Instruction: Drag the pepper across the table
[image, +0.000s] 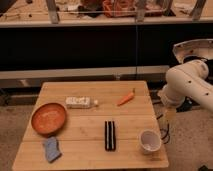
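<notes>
One bent arm (187, 86) hangs the gripper (170, 116) beside the table (82, 131), right side; opening cannot be told

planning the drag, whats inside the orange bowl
Nothing shows inside the bowl; its inner surface is in full view. The gripper hangs beyond the table's right edge.

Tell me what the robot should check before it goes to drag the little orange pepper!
1. Pepper in sight, lying on the table: ok.
2. Nothing touching the pepper: ok.
3. Gripper at the pepper: not ok. It hangs beside the table's right edge, apart from the pepper.
4. White cup away from the pepper: ok, it stands near the front right corner.
5. White bottle out of the way: cannot tell, it lies to the pepper's left.
</notes>
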